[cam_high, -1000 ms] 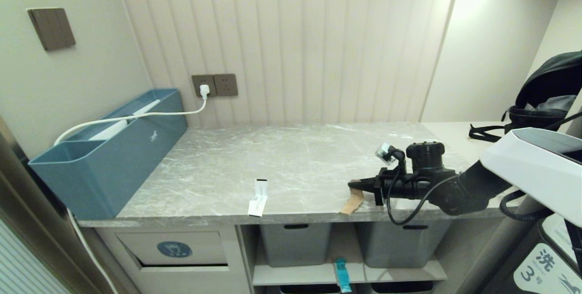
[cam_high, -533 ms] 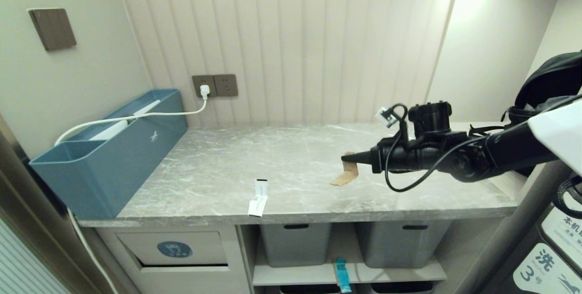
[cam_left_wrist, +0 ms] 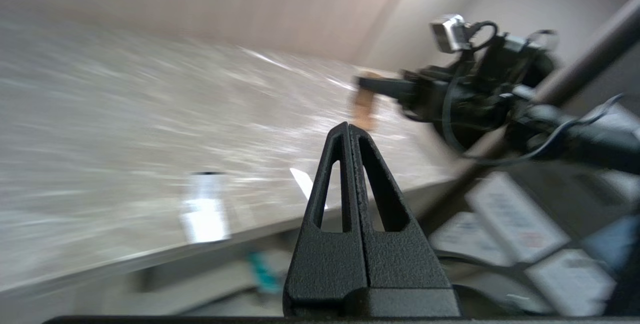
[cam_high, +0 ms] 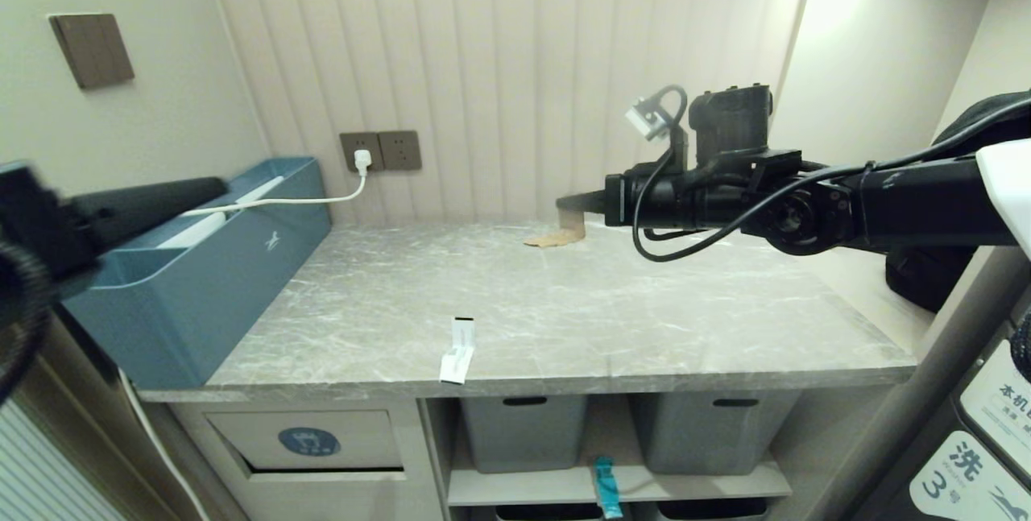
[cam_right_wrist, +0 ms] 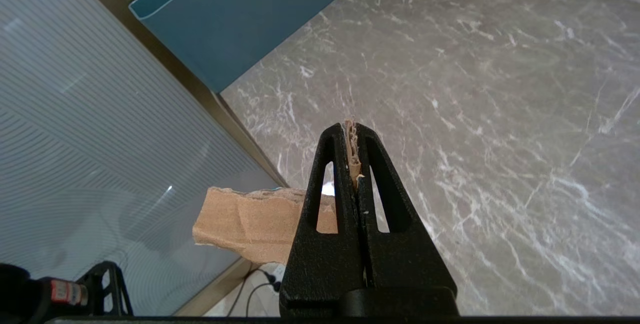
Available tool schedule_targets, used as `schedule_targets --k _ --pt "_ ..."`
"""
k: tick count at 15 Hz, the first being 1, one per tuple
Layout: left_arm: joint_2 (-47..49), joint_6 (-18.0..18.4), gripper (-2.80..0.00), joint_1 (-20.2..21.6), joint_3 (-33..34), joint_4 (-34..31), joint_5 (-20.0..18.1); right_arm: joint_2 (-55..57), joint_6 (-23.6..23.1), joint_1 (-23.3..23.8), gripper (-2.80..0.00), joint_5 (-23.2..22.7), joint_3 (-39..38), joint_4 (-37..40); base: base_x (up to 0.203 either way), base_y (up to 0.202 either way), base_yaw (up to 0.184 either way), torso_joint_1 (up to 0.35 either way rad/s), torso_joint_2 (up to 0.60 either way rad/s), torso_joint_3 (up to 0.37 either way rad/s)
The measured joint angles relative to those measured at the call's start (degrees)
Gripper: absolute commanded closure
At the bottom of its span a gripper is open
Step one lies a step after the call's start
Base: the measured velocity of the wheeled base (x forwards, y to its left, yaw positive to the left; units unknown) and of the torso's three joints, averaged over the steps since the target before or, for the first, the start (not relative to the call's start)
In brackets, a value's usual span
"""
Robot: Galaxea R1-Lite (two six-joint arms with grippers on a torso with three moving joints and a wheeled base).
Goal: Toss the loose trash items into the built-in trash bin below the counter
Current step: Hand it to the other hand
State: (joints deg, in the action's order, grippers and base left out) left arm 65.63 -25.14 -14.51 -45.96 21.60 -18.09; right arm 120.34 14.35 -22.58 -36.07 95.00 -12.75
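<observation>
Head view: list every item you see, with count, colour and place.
cardboard piece: 1, tan, pinched in right gripper above counter
paper strip: 1, white, black end, counter front edge
wrapper: 1, teal, shelf under counter
trash bin flap: 1, beige, blue sticker, below counter, left
baskets: 2, grey, under counter
box: 1, teal-blue, counter left
bag: 1, black, far right
right gripper: shut, raised over counter
left gripper: shut, empty, left side

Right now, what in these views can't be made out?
- Bin inside: head view, shut flap hides it.
- Teal wrapper: head view, bottom edge cuts it; print too small.
- Paper strip: left wrist view, motion blur.
- Left gripper: head view, blurred at the left edge.
- Cardboard: right wrist view, right gripper covers the pinched part.
</observation>
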Motion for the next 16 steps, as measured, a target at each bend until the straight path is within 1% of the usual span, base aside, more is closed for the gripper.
schedule_targets --k 2,3,4,5,7,9,10,11,13,16 --pt "12.6 -9.6 -2.80 -5.3 -4.8 7.9 -2.1 1.2 0.1 -0.1 0.00 2.2 2.3 0.0 0.000 0.000 0.000 0.000 0.00 0.000" --pt "17.4 -14.9 -2.80 -7.7 -8.0 10.7 -2.2 1.8 0.3 -0.2 0.00 4.0 3.9 0.1 0.000 0.000 0.000 0.000 0.00 0.000" --pt "21.7 -21.4 -2.80 -10.0 -12.0 12.9 -1.8 2.4 0.4 -0.4 0.00 5.7 5.5 0.1 0.000 0.000 0.000 0.000 0.00 0.000" --pt "25.7 -28.5 -2.80 -12.1 -16.4 13.9 -0.9 2.9 0.5 -0.6 0.00 6.5 6.8 0.0 0.000 0.000 0.000 0.000 0.00 0.000" --pt "31.6 -39.1 -2.80 -15.3 -22.0 14.0 1.4 3.6 0.9 -0.8 0.00 7.8 8.8 0.0 0.000 0.000 0.000 0.000 0.00 0.000" --pt "35.2 -45.8 -2.80 -17.6 -24.1 13.3 2.4 4.2 2.1 -0.9 0.00 9.4 11.5 0.0 0.000 0.000 0.000 0.000 0.00 0.000" --pt "36.3 -47.3 -2.80 -18.4 -24.4 13.2 3.2 4.3 2.3 -1.0 0.00 9.6 12.6 0.1 0.000 0.000 0.000 0.000 0.00 0.000" --pt "37.2 -47.6 -2.80 -18.9 -24.7 13.2 4.2 4.3 2.4 -1.1 0.00 9.7 13.2 0.1 0.000 0.000 0.000 0.000 0.00 0.000" --pt "38.3 -47.6 -2.80 -19.1 -24.9 13.2 5.6 4.1 2.4 -0.7 0.00 9.7 13.6 0.2 0.000 0.000 0.000 0.000 0.00 0.000" --pt "39.3 -47.4 -2.80 -19.3 -25.1 13.4 5.6 3.3 2.5 -0.7 0.00 9.6 13.4 0.2 0.000 0.000 0.000 0.000 0.00 0.000"
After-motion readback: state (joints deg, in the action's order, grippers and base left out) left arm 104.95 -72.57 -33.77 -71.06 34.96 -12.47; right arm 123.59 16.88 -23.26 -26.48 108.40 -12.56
